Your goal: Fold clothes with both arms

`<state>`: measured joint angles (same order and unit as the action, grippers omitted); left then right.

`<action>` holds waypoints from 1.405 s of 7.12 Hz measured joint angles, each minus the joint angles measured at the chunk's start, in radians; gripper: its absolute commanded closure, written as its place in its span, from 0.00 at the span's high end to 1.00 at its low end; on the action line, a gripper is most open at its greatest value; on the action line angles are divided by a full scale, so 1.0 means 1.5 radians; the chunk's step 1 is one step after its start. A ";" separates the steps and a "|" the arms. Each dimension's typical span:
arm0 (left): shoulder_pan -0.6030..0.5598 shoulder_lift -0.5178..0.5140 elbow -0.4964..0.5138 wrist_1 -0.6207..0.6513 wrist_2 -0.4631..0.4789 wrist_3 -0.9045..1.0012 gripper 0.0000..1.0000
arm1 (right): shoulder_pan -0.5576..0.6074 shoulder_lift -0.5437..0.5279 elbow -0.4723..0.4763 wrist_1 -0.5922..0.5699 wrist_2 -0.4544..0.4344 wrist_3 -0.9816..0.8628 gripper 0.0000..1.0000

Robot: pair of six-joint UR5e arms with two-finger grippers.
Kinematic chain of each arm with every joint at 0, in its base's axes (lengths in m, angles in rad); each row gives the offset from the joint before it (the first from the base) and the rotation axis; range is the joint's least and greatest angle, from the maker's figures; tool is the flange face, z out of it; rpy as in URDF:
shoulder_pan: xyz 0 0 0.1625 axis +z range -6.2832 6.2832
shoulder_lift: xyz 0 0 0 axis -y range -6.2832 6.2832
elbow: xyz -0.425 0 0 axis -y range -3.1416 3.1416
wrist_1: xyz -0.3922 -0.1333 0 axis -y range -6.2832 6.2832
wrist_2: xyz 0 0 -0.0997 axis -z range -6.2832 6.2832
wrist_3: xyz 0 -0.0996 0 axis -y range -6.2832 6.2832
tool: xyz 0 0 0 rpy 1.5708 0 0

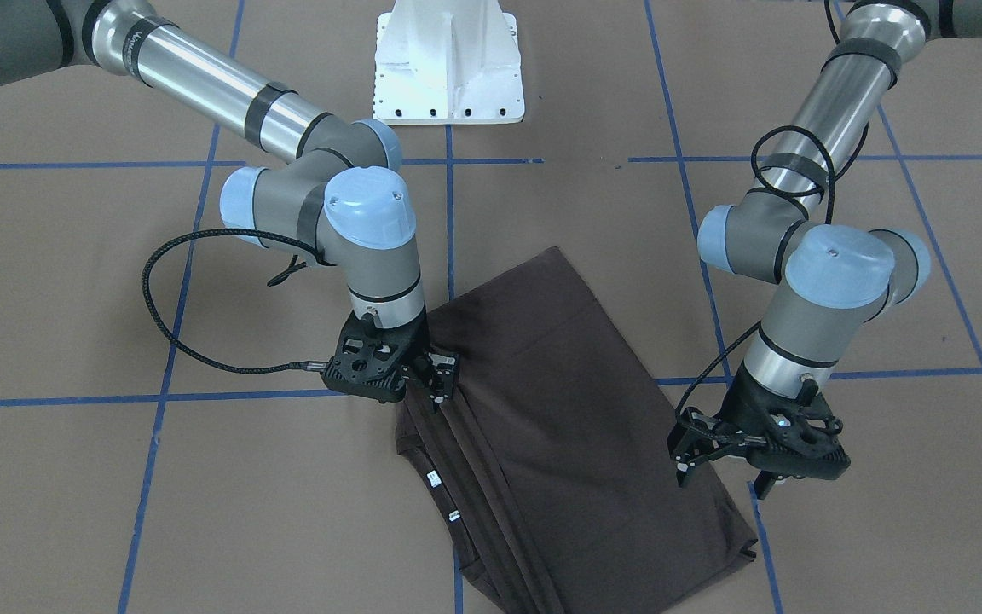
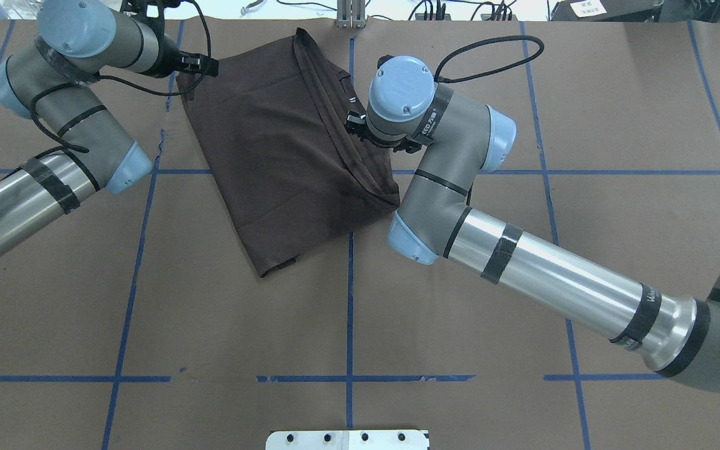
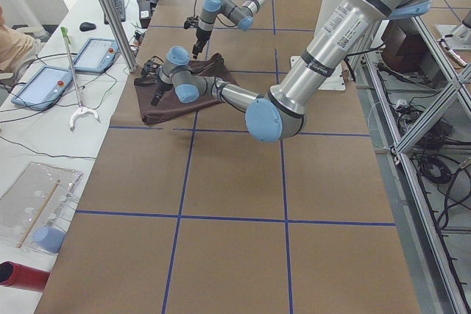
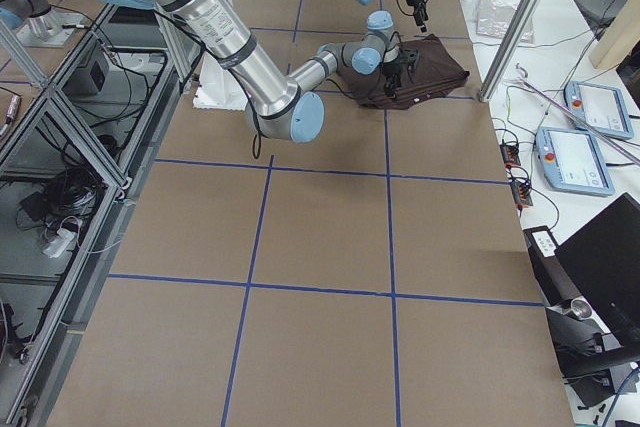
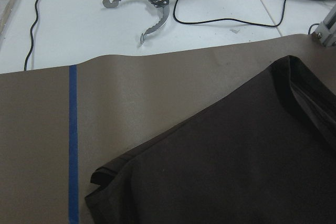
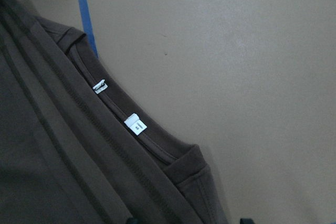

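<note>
The dark brown T-shirt (image 1: 559,409) lies folded on the brown table, slanted, and also shows from overhead (image 2: 272,144). Its ribbed collar with two white neck tags (image 6: 135,124) lies along the folded edge on my right arm's side. My right gripper (image 1: 436,379) hangs low over that edge, near the stacked folds. Its fingertips show apart at the bottom of the right wrist view, with the shirt's edge between them. My left gripper (image 1: 721,477) is open and empty, just above the shirt's opposite side near a corner (image 5: 100,177). From overhead the left gripper (image 2: 192,78) is at the shirt's far left corner.
The white pedestal base (image 1: 448,68) stands behind the shirt. Blue tape lines (image 2: 350,300) grid the brown table cover. Past the far table edge lie a metal grabber tool (image 5: 152,3), cables and teach pendants (image 3: 88,53). An upright metal post (image 3: 110,12) stands at that edge.
</note>
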<state>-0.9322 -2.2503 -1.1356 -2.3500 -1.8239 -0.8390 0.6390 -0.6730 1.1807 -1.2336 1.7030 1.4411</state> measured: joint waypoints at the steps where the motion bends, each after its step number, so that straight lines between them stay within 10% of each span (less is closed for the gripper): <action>1: 0.001 0.001 0.000 0.000 0.000 0.000 1.00 | -0.008 0.000 -0.011 0.000 -0.007 -0.001 0.63; 6: 0.006 0.008 0.000 -0.001 0.000 0.000 1.00 | -0.029 -0.005 -0.025 -0.001 -0.028 -0.006 0.58; 8: 0.006 0.009 0.000 -0.001 0.000 0.000 1.00 | -0.031 -0.007 -0.025 -0.002 -0.028 -0.004 0.00; 10: 0.006 0.011 0.000 -0.001 0.000 0.000 1.00 | -0.031 -0.006 -0.025 -0.002 -0.028 0.000 0.00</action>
<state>-0.9235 -2.2335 -1.1360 -2.3516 -1.8239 -0.8391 0.5922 -0.6827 1.1429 -1.2360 1.6603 1.4414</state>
